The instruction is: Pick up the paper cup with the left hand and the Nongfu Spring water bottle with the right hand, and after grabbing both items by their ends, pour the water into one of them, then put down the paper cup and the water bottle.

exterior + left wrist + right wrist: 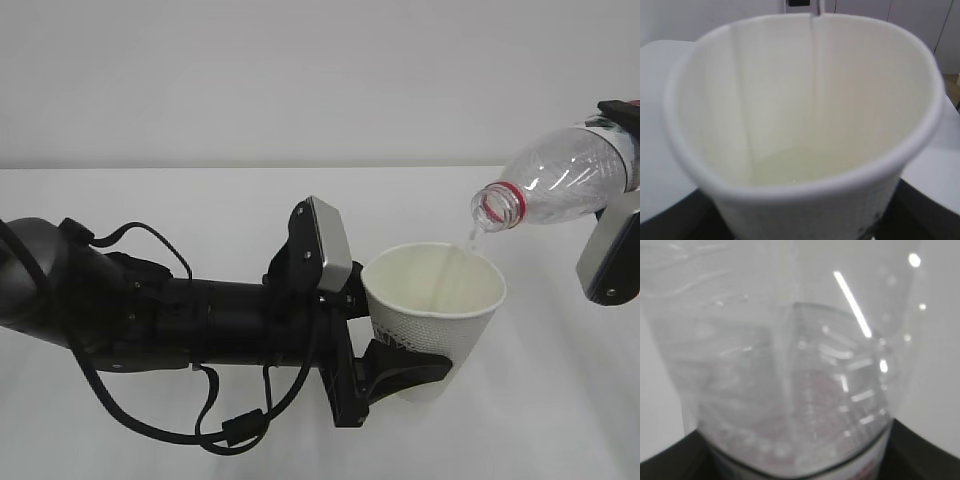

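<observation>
The white paper cup (pixel 435 310) is held upright above the table, and my left gripper (pixel 412 335) is shut on its lower side wall. One black finger (pixel 415 368) wraps round the cup's front. My right gripper (pixel 625 170) is shut on the body of the clear Nongfu Spring water bottle (pixel 565 180), which is tilted with its red-ringed mouth (pixel 498 208) down over the cup's rim. A thin stream of water (pixel 470 240) falls into the cup. In the left wrist view the cup (pixel 805 100) has a little water (pixel 790 167) in its bottom. The bottle (pixel 790 365) fills the right wrist view.
A white table (pixel 150 200) runs under both arms, with a plain white wall behind it. The left arm (pixel 150 310) and its looped black cables (pixel 200 420) stretch in from the left. A grey plate (pixel 610 260) hangs under the right wrist.
</observation>
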{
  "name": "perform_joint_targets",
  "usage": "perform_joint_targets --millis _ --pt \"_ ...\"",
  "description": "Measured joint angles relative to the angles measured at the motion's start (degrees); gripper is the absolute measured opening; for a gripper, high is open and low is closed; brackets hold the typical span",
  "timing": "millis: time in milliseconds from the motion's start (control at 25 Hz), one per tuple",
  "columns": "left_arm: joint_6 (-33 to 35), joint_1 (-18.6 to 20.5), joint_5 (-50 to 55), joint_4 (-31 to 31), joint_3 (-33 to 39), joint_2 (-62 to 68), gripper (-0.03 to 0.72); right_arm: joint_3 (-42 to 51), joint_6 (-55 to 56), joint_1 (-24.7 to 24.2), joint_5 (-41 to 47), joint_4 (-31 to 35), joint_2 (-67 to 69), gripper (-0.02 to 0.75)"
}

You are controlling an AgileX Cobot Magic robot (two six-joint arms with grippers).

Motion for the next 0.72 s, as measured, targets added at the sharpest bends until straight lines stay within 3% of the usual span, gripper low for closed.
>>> perform_joint_targets --millis 720 --pt "-0.47 0.00 0.00 0.00 0.00 0.00 0.520 0.00 -0.40 0.00 0.00 0.00 0.00 0.483"
